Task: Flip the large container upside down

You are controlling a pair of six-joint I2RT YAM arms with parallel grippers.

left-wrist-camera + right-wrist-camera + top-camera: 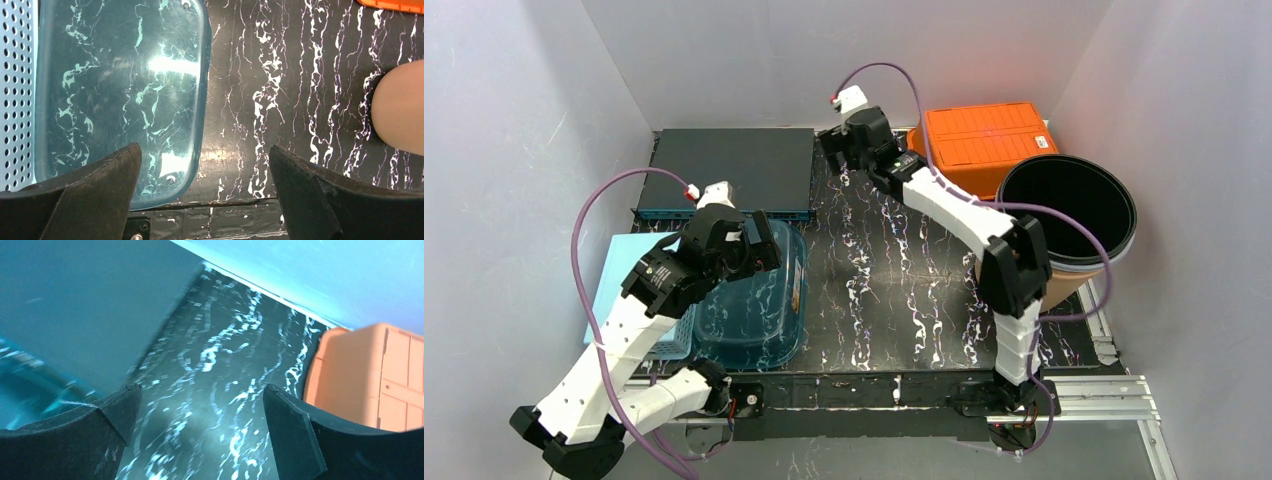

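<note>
The large round container (pixel 1069 215), tan outside and black inside, stands upright with its mouth up at the table's right edge; its tan side shows in the left wrist view (pixel 400 110). A blue translucent tub (pixel 759 300) lies at the front left and fills the left wrist view's upper left (pixel 120 90). My left gripper (pixel 762 243) is open and empty, hovering over the tub's right edge (pixel 205 150). My right gripper (pixel 837 150) is open and empty over the far middle of the table (pixel 200 387), away from the round container.
A dark flat box (pixel 729 170) lies at the back left (pixel 75 305). An orange crate (pixel 984 140) sits at the back right (pixel 370 375). A light blue perforated basket (pixel 629 290) lies left of the tub (pixel 15 90). White walls close in on three sides.
</note>
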